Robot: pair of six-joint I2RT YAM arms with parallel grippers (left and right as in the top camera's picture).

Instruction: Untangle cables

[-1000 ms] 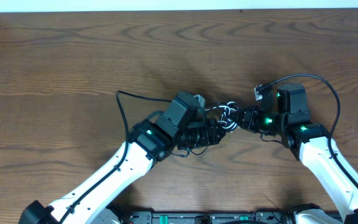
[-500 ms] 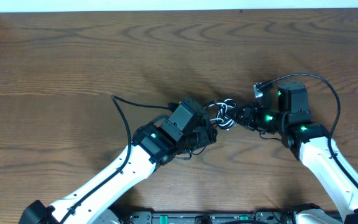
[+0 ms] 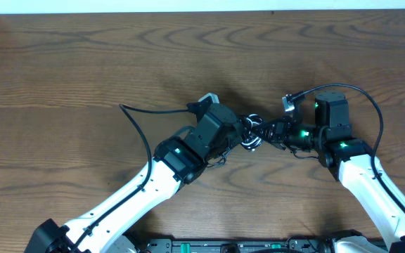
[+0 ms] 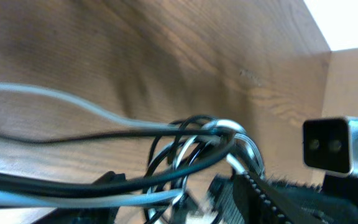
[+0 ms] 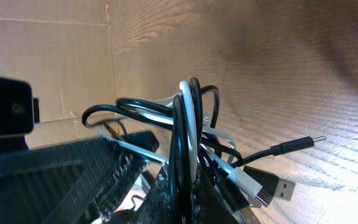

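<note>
Between my two hands, near the middle of the table [image 3: 83,70], the cables [image 3: 253,132] sit as one knotted bundle of black and white loops. My right hand [image 3: 274,132] is clamped on it, with the loops rising from its jaws and three plug ends [image 5: 277,188] hanging free. My left hand [image 3: 236,133] is just beside the bundle on the opposite side; I cannot tell whether it is open or gripping. The strands run roughly from one hand to the other. I see no readable writing

Dark wood-grain table [image 3: 83,63], pale strip [image 3: 188,5] along far edge.
</note>
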